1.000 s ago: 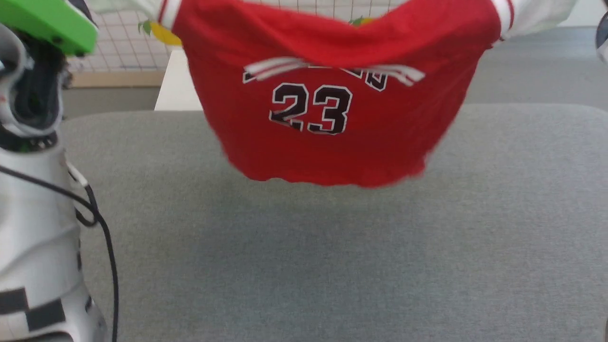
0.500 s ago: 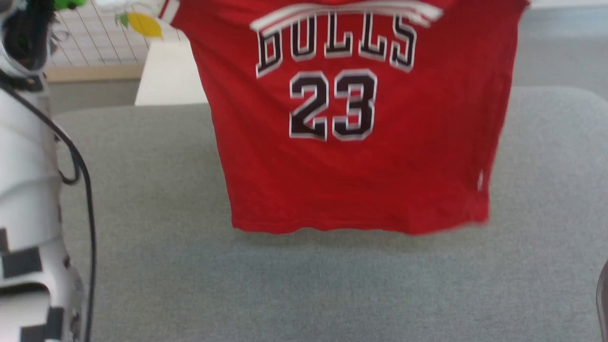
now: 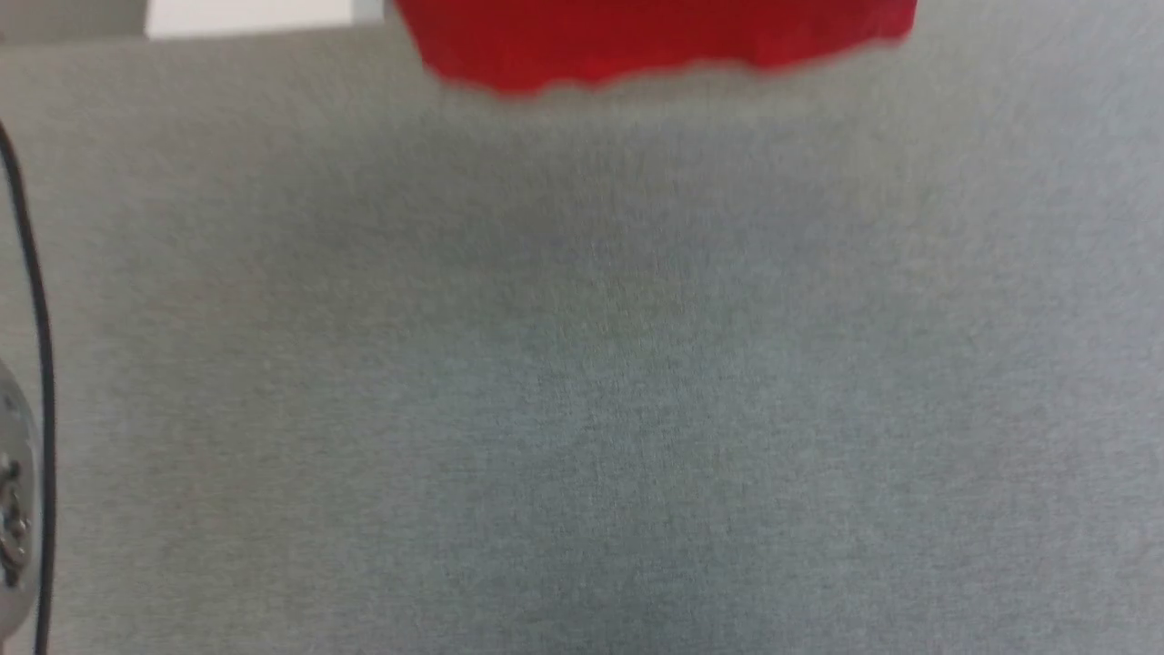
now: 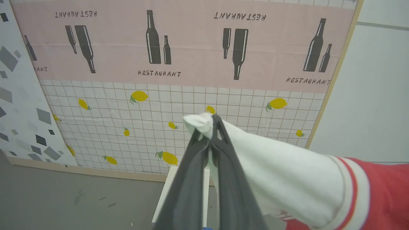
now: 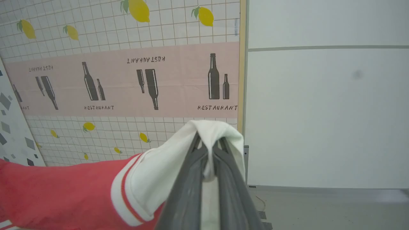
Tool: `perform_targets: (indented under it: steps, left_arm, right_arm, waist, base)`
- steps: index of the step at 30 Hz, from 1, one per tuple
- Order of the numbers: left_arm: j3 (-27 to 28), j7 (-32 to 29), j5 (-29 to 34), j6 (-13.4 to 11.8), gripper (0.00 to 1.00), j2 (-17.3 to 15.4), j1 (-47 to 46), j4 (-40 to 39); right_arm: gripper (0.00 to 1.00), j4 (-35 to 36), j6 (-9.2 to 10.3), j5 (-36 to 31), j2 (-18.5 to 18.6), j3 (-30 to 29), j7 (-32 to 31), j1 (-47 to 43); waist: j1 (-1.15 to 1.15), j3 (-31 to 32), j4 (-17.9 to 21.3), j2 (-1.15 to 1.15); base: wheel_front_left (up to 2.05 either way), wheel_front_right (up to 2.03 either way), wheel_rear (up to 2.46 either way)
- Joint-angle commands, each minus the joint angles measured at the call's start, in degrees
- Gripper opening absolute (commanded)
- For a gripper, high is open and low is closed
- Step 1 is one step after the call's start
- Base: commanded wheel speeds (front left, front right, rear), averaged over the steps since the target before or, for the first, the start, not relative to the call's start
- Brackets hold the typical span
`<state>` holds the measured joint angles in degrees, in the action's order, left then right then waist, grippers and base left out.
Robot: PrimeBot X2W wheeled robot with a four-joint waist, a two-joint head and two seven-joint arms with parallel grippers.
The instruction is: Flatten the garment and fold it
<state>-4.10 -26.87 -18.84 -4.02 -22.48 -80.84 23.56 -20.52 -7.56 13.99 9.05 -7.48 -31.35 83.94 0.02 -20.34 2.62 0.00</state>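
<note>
One garment [image 3: 655,41] is hanging by its two white sleeves over the grey surface [image 3: 582,364], the left gripper [image 4: 213,127] and right gripper [image 5: 209,140] each clamping one sleeve tip between closed fingers.

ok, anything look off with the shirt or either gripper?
Nothing stands out. The garment hangs between the left gripper and right gripper, each shut on a white sleeve tip; no tears visible. Its hem in the head view is blurred.
</note>
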Motion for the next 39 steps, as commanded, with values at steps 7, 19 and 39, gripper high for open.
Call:
perform_targets:
  steps: [7, 19, 39]
  left_arm:
    - [-0.3, 5.5, 1.8, -0.9, 0.0, -0.6, -4.4, 2.1]
    - [0.9, 12.8, -1.7, 0.4, 0.0, 1.6, 2.9, 6.4]
    - [5.7, 20.8, -11.4, -1.1, 0.0, 10.5, 56.1, -2.7]
  right_arm:
    - [0.0, -7.6, 0.08, -2.6, -2.8, -2.2, 6.7, 6.3]
    - [0.0, -11.1, 0.08, 3.5, -1.4, 3.2, 10.7, -3.6]
    - [0.0, 6.2, 0.08, 20.4, 1.5, 2.4, 13.6, -61.4]
  waist:
    - [-0.02, -11.3, 0.8, 0.0]
    - [-0.02, -8.4, -2.0, 0.0]
    - [-0.02, 16.7, -6.0, 0.0]
  base:
    - [0.0, 0.0, 0.0]
    - [0.0, 0.0, 0.0]
    - [0.0, 0.0, 0.0]
